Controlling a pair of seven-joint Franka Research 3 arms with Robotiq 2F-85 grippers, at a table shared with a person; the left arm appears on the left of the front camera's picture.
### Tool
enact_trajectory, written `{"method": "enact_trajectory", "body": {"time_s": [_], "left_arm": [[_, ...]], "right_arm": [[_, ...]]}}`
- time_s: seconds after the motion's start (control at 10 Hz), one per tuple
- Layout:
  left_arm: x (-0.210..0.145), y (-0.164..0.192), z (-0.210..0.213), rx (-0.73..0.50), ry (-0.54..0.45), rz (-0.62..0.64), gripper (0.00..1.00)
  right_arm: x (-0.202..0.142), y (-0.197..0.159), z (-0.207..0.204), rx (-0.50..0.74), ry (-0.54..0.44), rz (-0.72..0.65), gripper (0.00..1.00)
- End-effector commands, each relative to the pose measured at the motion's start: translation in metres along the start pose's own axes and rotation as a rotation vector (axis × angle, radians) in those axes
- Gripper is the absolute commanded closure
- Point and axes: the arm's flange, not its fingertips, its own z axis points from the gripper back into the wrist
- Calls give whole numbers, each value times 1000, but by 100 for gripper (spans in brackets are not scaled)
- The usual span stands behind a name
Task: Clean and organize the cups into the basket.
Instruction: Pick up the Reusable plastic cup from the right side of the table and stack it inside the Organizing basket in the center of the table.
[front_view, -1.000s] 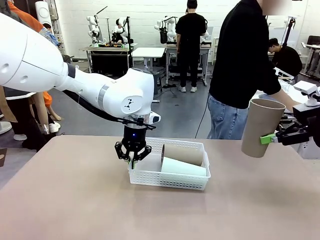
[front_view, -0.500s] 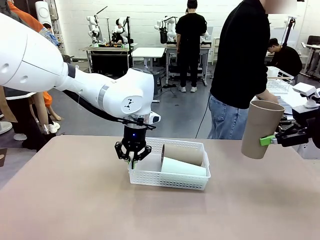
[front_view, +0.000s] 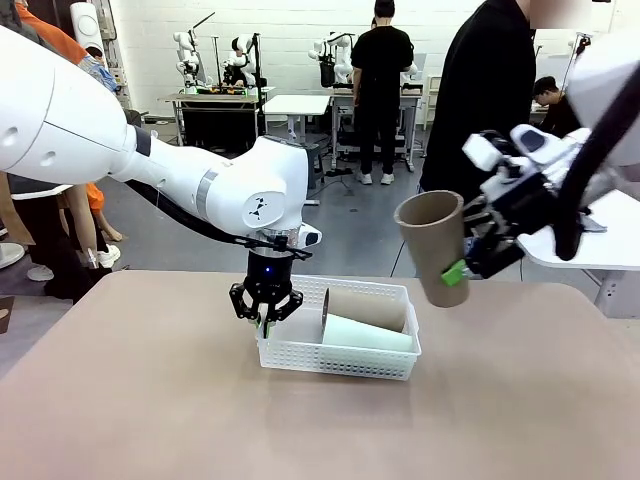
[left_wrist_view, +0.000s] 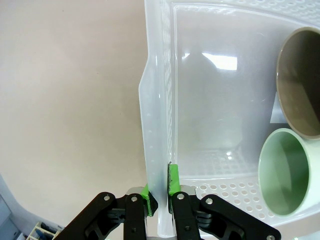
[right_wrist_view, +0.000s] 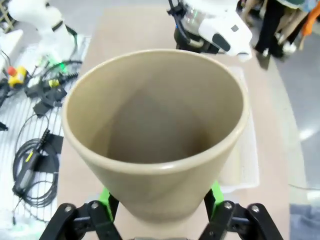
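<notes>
Low rectangular white plastic basket (front_view: 335, 362) with fine perforated walls, flat on the plain tan table (front_view: 150, 400), a little past the middle. Left pincer (front_view: 266, 318) pointing straight down at the basket's left end, closed tight on that short wall. From the left wrist: one green pad (left_wrist_view: 173, 179) inside the basket (left_wrist_view: 150, 100), the other outside, the thin wall pinched between them, bare table (left_wrist_view: 65, 100) alongside.

Inside the basket, toward its right end, two cups on their sides, side by side, mouths toward the left pincer. On the far side, a tall tapered lying tan paper cup (front_view: 368, 306). On the near side, a pale mint-white tapered paper cup (front_view: 368, 336). From the left wrist, both open mouths in plain sight, tan (left_wrist_view: 300, 80) above mint (left_wrist_view: 285, 170). Left part of the basket floor bare.

Right pincer (front_view: 458, 268) up in the air, right of the basket, gripping a third tall raised tan kraft-paper cup (front_view: 432, 245) near its narrow base. Mouth up and tipped toward the left, clear of the table and apart from the basket. From the right wrist: the wide round mouth (right_wrist_view: 155, 115) close up, green pads (right_wrist_view: 216, 194) pressed on either side of the lower wall.

Beyond the far edge, a person in a black top and jeans (front_view: 480, 130), standing.
</notes>
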Motion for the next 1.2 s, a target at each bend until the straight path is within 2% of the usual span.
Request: {"method": "enact_trajectory", "body": {"time_s": [0.0, 0.2, 0.4, 0.6, 1.1], "left_arm": [[-1, 2, -1, 6, 3, -4, 100], [-1, 2, -1, 6, 3, -4, 100], [-1, 2, -1, 6, 3, -4, 100], [-1, 2, -1, 6, 3, -4, 100], [-1, 2, -1, 6, 3, -4, 100]], "right_arm": [[5, -31, -24, 37, 137, -45, 19], [22, -46, -50, 57, 247, -59, 19], [37, -57, -74, 77, 311, -59, 19], [43, -64, -90, 79, 337, -56, 19], [35, -56, -88, 85, 312, -41, 19]]}}
